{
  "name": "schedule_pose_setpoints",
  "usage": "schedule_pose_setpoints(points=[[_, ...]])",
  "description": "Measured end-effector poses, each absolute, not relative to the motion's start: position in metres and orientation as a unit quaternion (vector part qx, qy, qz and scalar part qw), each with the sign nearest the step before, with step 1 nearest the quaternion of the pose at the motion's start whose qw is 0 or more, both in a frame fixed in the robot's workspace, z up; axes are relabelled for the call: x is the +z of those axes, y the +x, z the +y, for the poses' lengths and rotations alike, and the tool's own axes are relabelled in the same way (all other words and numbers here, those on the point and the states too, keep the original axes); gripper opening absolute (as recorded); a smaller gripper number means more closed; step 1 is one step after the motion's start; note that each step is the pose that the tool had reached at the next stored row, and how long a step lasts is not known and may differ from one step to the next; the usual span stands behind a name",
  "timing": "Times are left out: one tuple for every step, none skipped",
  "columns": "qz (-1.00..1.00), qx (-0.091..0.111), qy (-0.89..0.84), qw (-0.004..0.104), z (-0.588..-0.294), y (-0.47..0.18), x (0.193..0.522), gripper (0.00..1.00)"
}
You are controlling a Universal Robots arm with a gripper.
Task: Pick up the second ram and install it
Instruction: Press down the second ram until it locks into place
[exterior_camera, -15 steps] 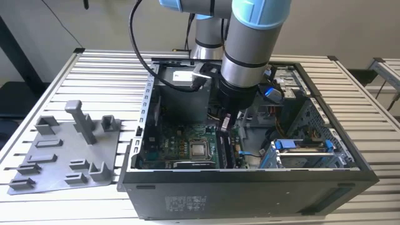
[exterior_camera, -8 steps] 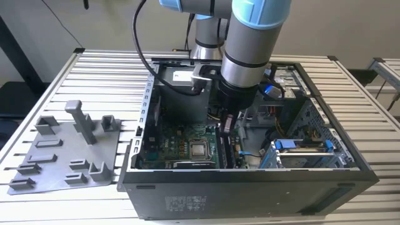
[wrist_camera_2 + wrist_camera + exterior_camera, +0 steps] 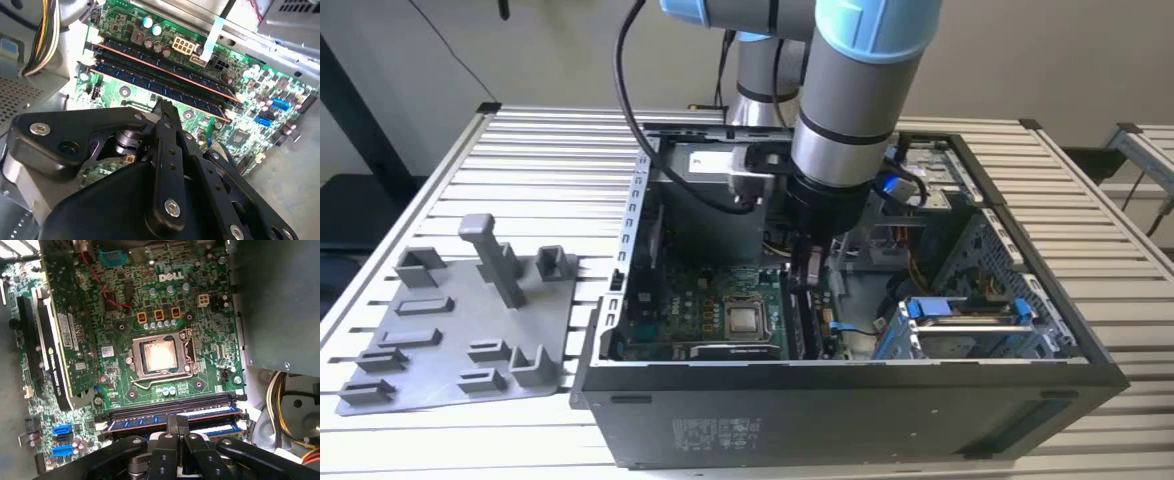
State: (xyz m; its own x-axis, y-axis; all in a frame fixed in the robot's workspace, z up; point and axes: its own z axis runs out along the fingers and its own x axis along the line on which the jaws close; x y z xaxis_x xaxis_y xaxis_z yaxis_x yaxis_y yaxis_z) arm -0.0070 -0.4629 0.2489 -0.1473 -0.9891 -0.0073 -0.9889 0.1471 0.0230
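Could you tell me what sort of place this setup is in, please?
It looks like a robot test bench for computer assembly, probably in a lab: an open computer case lies on a slatted metal table, a grey parts holder sits beside it, and the arm's hand reaches over the motherboard.

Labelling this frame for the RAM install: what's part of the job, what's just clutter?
Job:
- gripper, right by the memory slots
- motherboard
- computer case

Just there:
- grey fixture plate on the table
- graphics card
- CPU socket
- drive cage
- cable bundle
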Motion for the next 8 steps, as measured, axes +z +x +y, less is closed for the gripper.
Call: schedule_pose_setpoints(points=[[-0.751, -0.011, 0.660, 0.005, -0.4629, -0.0070, 0.2489, 0.11], [-0.745, -0.011, 0.666, 0.005, -0.4629, -0.0070, 0.2488, 0.11], [-0.739, -0.011, 0.673, 0.005, -0.4629, -0.0070, 0.2487, 0.11], [-0.734, -0.011, 0.679, 0.005, -0.4629, -0.0070, 0.2486, 0.11], [-0.729, -0.011, 0.685, 0.005, -0.4629, -0.0070, 0.2486, 0.11], [-0.726, -0.011, 0.688, 0.005, -0.4629, -0.0070, 0.2484, 0.11], [-0.723, -0.011, 0.691, 0.005, -0.4629, -0.0070, 0.2483, 0.11], [-0.720, -0.011, 0.694, 0.005, -0.4629, -0.0070, 0.2482, 0.11]])
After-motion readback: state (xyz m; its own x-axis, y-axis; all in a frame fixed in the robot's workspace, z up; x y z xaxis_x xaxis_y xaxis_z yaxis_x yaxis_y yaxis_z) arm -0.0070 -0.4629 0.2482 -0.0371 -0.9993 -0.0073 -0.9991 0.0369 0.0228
